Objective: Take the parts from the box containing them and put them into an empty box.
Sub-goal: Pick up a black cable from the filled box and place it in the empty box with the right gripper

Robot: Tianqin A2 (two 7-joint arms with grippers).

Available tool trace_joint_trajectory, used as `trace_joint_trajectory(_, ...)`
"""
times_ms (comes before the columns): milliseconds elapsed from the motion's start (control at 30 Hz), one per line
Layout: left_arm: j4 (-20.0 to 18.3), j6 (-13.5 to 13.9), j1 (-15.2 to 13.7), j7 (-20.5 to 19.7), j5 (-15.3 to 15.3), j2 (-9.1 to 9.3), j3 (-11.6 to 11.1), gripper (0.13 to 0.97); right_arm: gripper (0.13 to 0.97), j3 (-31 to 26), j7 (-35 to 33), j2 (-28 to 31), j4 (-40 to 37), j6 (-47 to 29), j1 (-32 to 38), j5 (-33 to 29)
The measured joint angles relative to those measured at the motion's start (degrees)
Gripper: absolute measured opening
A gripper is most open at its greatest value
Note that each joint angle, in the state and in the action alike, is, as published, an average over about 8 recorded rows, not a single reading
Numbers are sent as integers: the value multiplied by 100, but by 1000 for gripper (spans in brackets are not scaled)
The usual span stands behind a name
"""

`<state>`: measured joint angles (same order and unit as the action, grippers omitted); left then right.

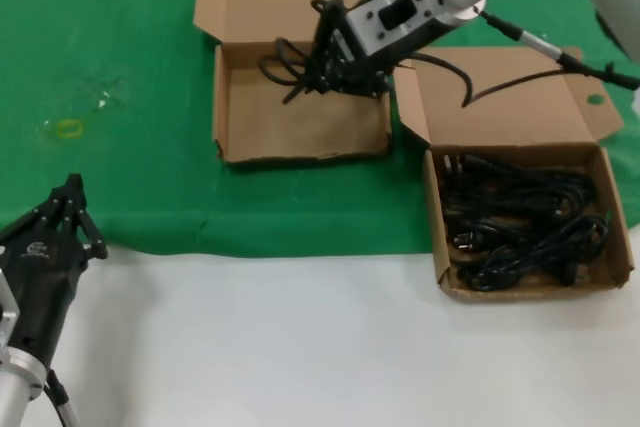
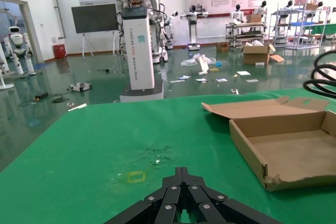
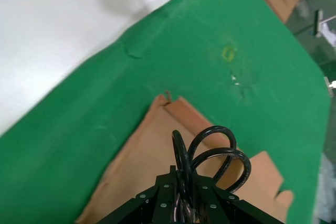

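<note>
Black cord bundle [image 1: 290, 65] clamped in right hand [image 1: 322, 75] — over empty box [image 1: 300, 127], left hand [image 1: 68, 209] closed — parked.

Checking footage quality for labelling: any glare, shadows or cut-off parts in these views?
Head view: even light, soft shadow along the green cloth edge. Left wrist view: floor reflections behind; left gripper cropped at the frame edge. Right wrist view: right gripper cropped, power cord loops clear.
</note>
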<state>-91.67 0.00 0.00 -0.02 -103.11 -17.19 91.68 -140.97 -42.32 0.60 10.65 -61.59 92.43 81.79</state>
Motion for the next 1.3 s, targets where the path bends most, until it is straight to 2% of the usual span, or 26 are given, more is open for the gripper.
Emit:
trace_joint_trajectory(233, 0, 0, 0, 0, 0, 0, 0, 144, 186, -1042, -67, -50, 55, 504, -40, 1089)
trace_joint_trajectory(433, 0, 0, 0, 0, 0, 0, 0, 144, 186, -1522, -56, -57, 159, 839, -152, 1560)
trace_joint_trajectory(667, 0, 0, 0, 0, 0, 0, 0, 144, 186, -1652, 113, -59, 311, 1136, -325, 1667)
trace_joint_trajectory(1300, 0, 0, 0, 0, 0, 0, 0, 144, 186, -1676, 496, -60, 564, 1800, -734, 1496)
